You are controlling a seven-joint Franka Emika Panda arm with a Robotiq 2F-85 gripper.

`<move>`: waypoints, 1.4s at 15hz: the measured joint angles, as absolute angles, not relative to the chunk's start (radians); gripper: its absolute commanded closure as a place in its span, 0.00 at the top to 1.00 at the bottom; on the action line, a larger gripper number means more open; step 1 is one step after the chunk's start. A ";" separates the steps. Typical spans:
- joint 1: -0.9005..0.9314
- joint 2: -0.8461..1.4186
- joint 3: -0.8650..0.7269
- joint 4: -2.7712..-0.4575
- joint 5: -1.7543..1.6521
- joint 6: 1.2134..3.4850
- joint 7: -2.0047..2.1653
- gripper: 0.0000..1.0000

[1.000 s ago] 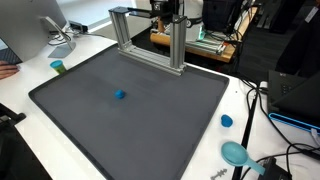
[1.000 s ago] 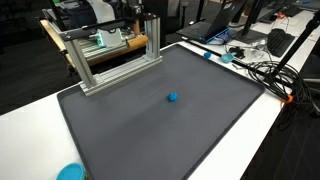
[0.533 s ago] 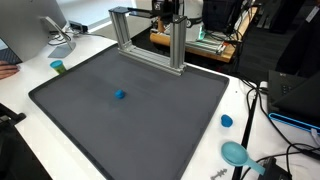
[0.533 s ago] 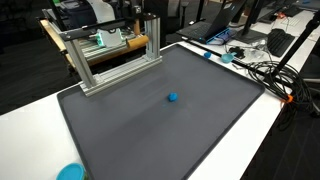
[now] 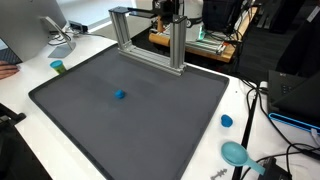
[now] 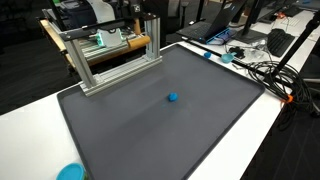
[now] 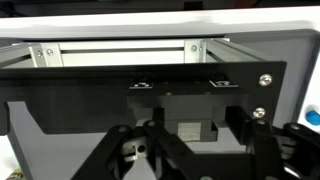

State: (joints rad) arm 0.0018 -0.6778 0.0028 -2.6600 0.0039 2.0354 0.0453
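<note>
At the bottom of the wrist view the gripper [image 7: 195, 158] is seen part open and apparently empty. Just beyond, across the upper picture, the aluminium frame [image 7: 120, 50] is found. It is judged stiff, smooth and fairly heavy, best taken across its top bar.

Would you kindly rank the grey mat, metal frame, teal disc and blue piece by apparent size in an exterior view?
1. grey mat
2. metal frame
3. teal disc
4. blue piece; disc is nearer the camera, so this pair is unsure.
</note>
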 measured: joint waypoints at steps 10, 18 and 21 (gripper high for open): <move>-0.018 -0.690 0.011 -2.679 -0.004 2.067 0.073 0.56; -0.025 -0.689 0.021 -2.695 -0.007 2.093 0.091 0.21; -0.025 -0.689 0.021 -2.695 -0.007 2.094 0.097 0.21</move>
State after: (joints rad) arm -0.0252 -0.6892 0.0209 -2.6949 -0.0072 2.0935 0.0971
